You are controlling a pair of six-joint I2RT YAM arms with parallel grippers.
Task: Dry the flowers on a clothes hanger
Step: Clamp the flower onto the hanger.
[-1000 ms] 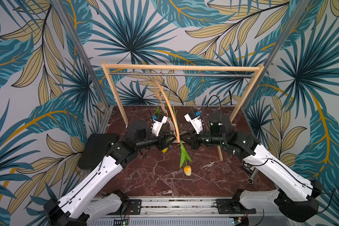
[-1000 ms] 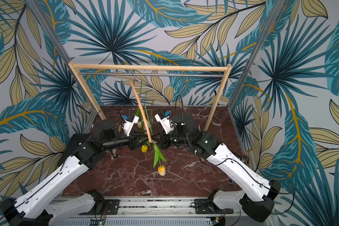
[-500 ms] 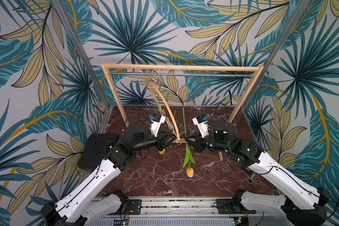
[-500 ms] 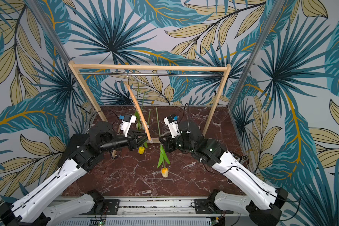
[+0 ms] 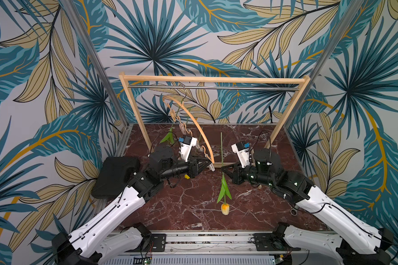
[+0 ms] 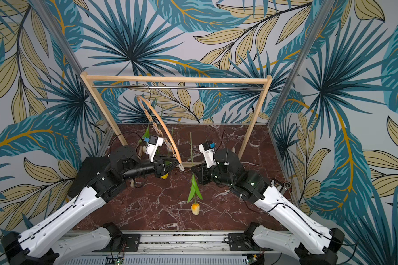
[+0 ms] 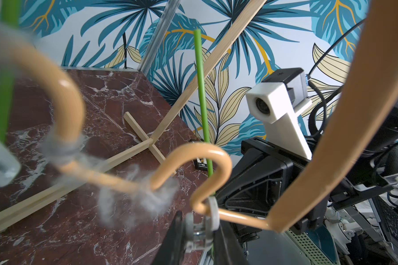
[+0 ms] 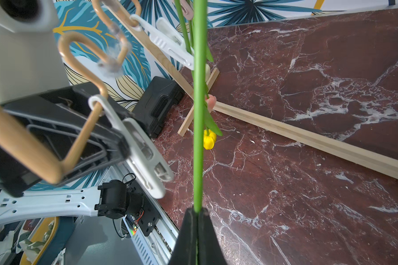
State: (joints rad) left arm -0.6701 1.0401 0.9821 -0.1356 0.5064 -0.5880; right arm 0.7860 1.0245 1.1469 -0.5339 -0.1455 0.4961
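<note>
The light wooden clothes hanger (image 5: pixel 201 128) hangs by its hook from the metal rod, turned edge-on. A white clothespin (image 7: pixel 202 226) sits on the near end of its wavy bar, and my left gripper (image 5: pixel 208 163) is closing on it. My right gripper (image 5: pixel 223 170) is shut on the green stem (image 8: pixel 198 114) of a tulip just right of the hanger. Its yellow-orange head (image 5: pixel 225 208) hangs down. Other flowers hang from pins on the hanger: a yellow head (image 8: pixel 209 140) and a pink one (image 8: pixel 210 101) show behind the stem.
The large wooden rack frame (image 5: pixel 211 79) with its metal rod (image 5: pixel 216 87) spans the back of the red marble table (image 5: pixel 189 206). Its foot bar (image 8: pixel 308 140) lies along the table. A black case (image 5: pixel 115 176) stands at the left edge.
My right gripper has carried the tulip a little to the right, away from the hanger's near end. The left jaws have narrowed onto the clothespin.
</note>
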